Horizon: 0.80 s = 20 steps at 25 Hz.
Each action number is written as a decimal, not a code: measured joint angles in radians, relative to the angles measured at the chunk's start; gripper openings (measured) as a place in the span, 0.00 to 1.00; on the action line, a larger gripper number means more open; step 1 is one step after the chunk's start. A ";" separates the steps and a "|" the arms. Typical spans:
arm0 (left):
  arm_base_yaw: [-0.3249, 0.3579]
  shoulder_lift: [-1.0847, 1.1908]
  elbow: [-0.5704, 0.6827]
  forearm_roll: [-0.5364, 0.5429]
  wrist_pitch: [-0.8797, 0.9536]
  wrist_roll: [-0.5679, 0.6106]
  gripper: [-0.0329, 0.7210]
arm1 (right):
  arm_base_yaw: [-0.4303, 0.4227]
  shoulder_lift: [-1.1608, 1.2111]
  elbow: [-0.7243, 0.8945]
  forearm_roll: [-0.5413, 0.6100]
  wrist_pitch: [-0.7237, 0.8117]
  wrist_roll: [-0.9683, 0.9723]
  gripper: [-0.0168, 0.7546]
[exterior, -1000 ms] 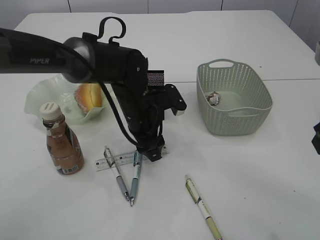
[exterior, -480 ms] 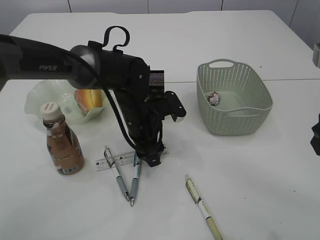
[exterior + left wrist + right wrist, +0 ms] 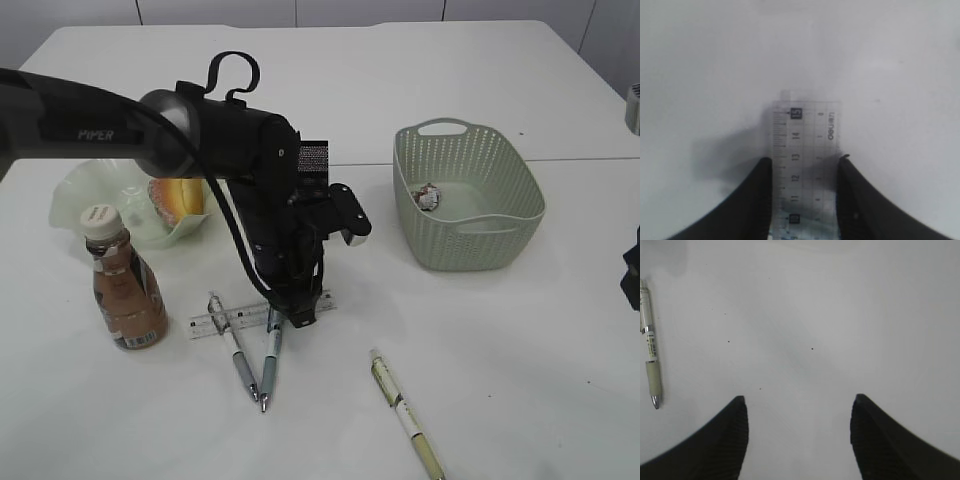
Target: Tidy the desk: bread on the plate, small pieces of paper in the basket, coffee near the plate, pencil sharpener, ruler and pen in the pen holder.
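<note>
A clear ruler [image 3: 215, 322] lies flat on the white table, and my left gripper [image 3: 298, 315] stands over its right end. In the left wrist view both fingers press the long edges of the ruler [image 3: 805, 135], so the left gripper [image 3: 806, 159] is shut on it. Two pens [image 3: 240, 350] [image 3: 270, 355] lie under the ruler, a third pen [image 3: 405, 410] lies further right. Bread [image 3: 178, 195] sits on the pale green plate [image 3: 90, 205], the coffee bottle [image 3: 122, 285] beside it. Behind the arm shows a black mesh pen holder [image 3: 314, 158]. My right gripper [image 3: 799, 399] is open over bare table. The pencil sharpener is hidden.
A green basket [image 3: 500, 235] at the right holds a crumpled piece of paper [image 3: 428, 196]. A pen [image 3: 650, 350] lies at the left edge of the right wrist view. Part of the right arm [image 3: 632, 275] shows at the right edge.
The left gripper's fingers have narrowed onto the ruler's edges. The arm settled slightly lower and rightward over the ruler's end. The right gripper is unchanged.
</note>
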 joint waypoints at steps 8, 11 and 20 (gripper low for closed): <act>0.000 -0.067 -0.006 0.006 0.019 0.000 0.41 | 0.000 0.000 0.000 0.000 -0.002 0.000 0.63; 0.000 -0.113 -0.006 0.006 0.015 0.000 0.41 | 0.000 0.000 0.000 0.000 -0.002 0.000 0.63; 0.000 -0.231 -0.009 -0.037 0.008 0.000 0.41 | 0.000 0.000 0.000 0.000 -0.002 0.000 0.63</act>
